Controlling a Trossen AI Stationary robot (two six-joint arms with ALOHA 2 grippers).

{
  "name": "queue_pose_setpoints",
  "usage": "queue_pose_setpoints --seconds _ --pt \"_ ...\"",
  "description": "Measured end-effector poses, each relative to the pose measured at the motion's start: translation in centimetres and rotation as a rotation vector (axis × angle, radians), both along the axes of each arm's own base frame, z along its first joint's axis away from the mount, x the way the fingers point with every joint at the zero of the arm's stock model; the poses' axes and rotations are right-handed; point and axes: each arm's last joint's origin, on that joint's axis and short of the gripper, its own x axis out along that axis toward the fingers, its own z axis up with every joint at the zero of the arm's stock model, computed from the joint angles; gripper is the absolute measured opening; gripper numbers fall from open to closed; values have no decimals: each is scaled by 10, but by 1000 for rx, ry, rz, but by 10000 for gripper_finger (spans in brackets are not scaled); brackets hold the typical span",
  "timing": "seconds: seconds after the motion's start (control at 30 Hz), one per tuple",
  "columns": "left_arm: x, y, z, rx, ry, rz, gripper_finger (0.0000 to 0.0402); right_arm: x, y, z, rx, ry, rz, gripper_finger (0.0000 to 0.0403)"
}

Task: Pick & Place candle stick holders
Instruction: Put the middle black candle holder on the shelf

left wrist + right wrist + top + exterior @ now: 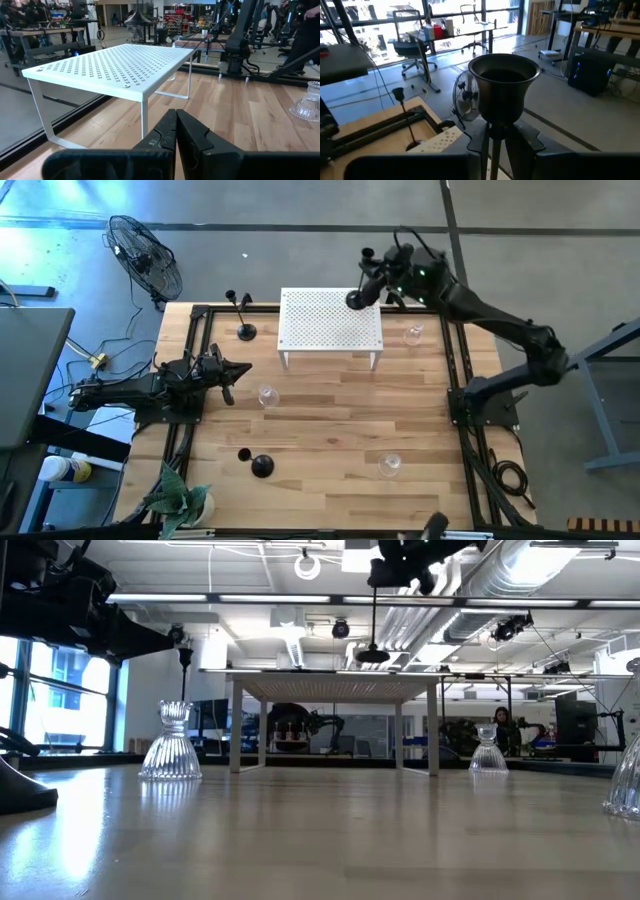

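My right gripper (368,285) is over the far right part of the white perforated rack (330,320), shut on a black candlestick (374,620). The candlestick's round base (373,655) hangs a little above the rack top. A second black candlestick (243,315) stands on its base at the far left of the table. A third (256,462) stands on its base near the front left. My left gripper (235,372) is shut with nothing in it, at the table's left side. My right gripper pinches the thin stem (490,137) just under the cup (504,85) between its two fingers (530,142). The fingers come about level and lie across the stem. The candlestick hangs upright below the fingers, clear of the rack.
Three clear glass holders stand on the wood: one left of centre (267,396), one right of the rack (413,335), one near the front right (388,466). A potted plant (180,500) sits at the front left corner. A fan (145,255) stands beyond the table's far left.
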Motion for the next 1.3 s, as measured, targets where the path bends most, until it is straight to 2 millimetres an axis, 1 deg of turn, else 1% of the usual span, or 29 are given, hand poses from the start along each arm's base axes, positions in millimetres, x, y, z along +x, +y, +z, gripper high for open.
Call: queue_pose_setpoints --seconds 0.17,0.37,0.47,1.03,1.3 --pt "0 0 0 0 1 0 2 4 -20 -10 23 39 -24 44" --pt "0 0 0 0 1 0 2 6 -32 -21 36 78 -39 44" --pt "0 0 0 0 1 0 2 9 -34 -25 44 88 -36 44" --pt "0 0 0 0 2 0 2 9 -34 -25 48 87 -40 44" --pt "0 0 0 0 2 0 2 9 -36 -28 47 108 -86 44"
